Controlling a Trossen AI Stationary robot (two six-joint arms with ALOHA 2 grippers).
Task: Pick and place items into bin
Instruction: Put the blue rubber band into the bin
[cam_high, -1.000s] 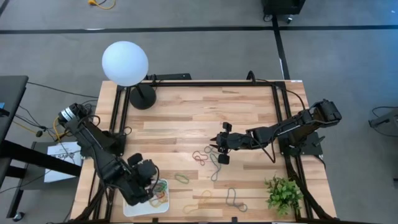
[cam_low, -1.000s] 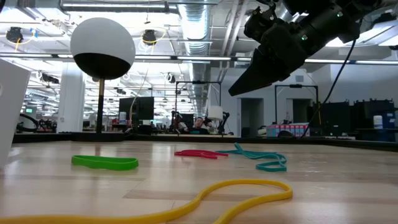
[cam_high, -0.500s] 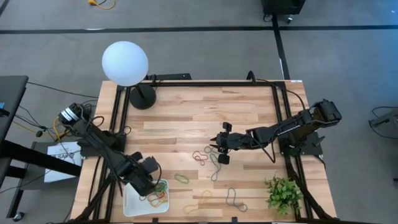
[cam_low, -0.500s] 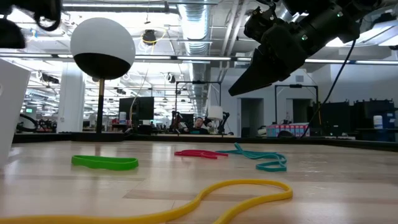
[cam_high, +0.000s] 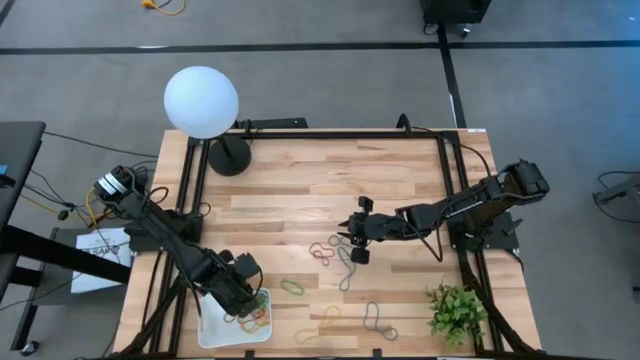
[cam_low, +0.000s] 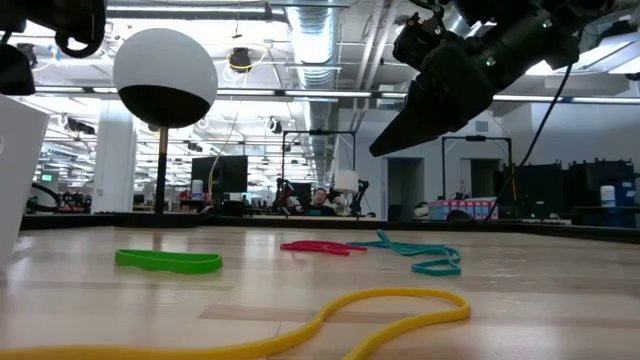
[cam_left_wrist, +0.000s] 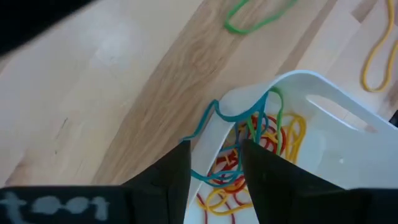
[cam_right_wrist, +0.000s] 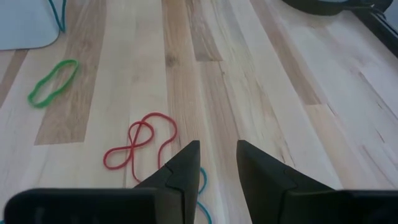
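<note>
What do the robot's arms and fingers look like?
Both arms are dark, jointed and thin, with black cables running along them. The left gripper and right gripper each have two black, wedge-shaped fingers. The left gripper's base carries faint pale lettering.

Left end effector (cam_high: 243, 295) parted at near-left, right end effector (cam_high: 352, 240) parted mid-table

We find almost no writing to read in these views. The only marks are a few pale characters on the dark body of the left gripper (cam_left_wrist: 214, 180) at the edge of its wrist view, too blurred and cut off for us to make out. We see no legible label, brand or number elsewhere.
</note>
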